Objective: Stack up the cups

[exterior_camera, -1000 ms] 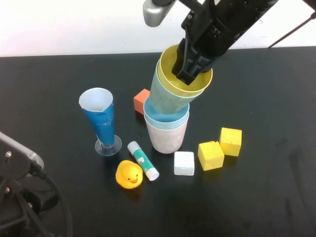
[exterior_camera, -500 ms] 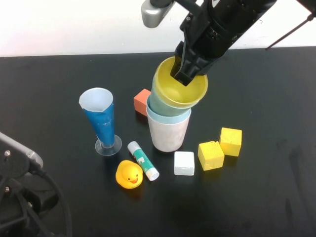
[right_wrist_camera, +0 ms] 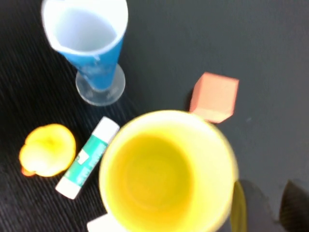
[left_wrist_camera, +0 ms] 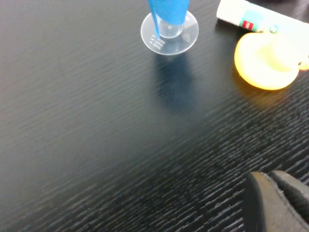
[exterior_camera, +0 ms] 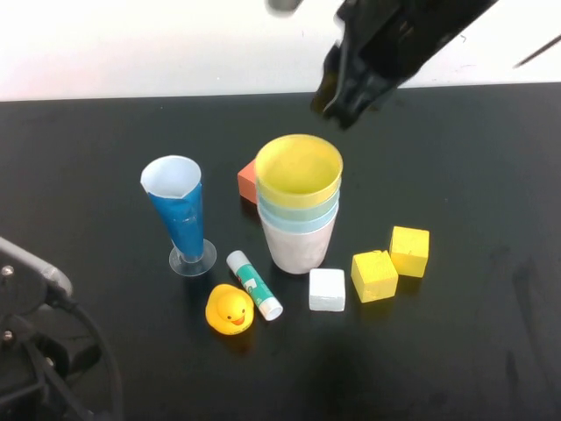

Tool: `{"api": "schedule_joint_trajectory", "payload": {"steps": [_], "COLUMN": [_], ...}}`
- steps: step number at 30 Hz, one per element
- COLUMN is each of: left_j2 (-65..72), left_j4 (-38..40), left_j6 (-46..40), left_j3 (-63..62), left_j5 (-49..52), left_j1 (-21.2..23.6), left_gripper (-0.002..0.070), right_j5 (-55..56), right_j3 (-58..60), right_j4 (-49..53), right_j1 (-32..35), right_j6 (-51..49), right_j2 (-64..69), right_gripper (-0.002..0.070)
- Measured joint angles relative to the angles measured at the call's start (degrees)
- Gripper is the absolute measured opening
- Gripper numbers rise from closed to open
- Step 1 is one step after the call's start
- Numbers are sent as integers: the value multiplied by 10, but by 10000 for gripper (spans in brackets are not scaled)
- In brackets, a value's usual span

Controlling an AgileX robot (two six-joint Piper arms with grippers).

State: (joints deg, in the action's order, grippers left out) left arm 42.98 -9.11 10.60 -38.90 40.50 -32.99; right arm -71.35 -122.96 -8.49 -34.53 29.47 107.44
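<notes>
The cups stand nested in one upright stack at the table's middle: the yellow cup on top, then the mint green cup, the light blue cup and the pale pink cup at the bottom. The right wrist view looks down into the yellow cup. My right gripper hangs above and behind the stack, open and empty, clear of the rim; it also shows in the right wrist view. My left gripper is shut and empty, well above the table at the near left.
A tall blue glass stands left of the stack, with an orange block behind. A glue stick, a yellow duck, a white block and two yellow blocks lie in front and to the right.
The yellow and green cups went down from a tilted hold into the blue and pink cups. My right gripper let go and rose back. The left arm stayed put.
</notes>
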Motion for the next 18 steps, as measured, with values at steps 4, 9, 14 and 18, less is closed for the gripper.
{"api": "schedule_joint_trajectory", "payload": {"steps": [4, 9, 14, 18], "left_j2": [-37, -138, -263, -336], "left_j4": [-23, -42, -53, -54], "left_j6": [43, 88, 95, 95], "left_j3": [22, 74, 105, 114], "left_j5": [-10, -19, -19, -17], "left_j1": [0, 0, 0, 0], "left_gripper": [-1, -1, -1, -1], "right_j5": [0, 0, 63, 202], "right_j3": [1, 58, 225, 399], "right_j4": [-4, -31, -43, -67], "right_j1": [0, 0, 0, 0], "right_j6": [5, 37, 55, 78], "right_j2": [-53, -135, -264, -382], "right_gripper": [106, 20, 1, -1]}}
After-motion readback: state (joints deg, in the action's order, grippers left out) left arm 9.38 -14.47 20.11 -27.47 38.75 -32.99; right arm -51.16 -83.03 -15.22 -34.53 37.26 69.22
